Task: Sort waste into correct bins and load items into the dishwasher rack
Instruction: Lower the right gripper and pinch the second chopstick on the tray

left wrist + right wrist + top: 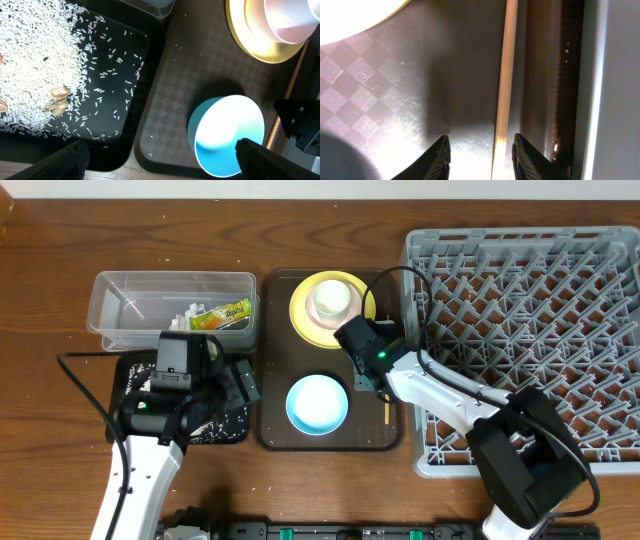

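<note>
Chopsticks: only one thin wooden stick (386,410) shows from overhead, on the brown serving tray (272,430) beside the one square grey pegged rack (420,250). The tray also holds one round yellow plate (303,315) carrying one pale pink bowl (333,300), and one light blue bowl (317,402). One clear tub (120,310) holds one wrapper (222,314) and one tissue (188,312).

The left wrist view shows the left gripper (165,160) spread wide and empty above the glossy black tray (125,140), which holds heaped rice grains (35,65), and the checkered brown tray.

In the right wrist view the right gripper (485,160) stands partly open astride the stick, not clamping it.
</note>
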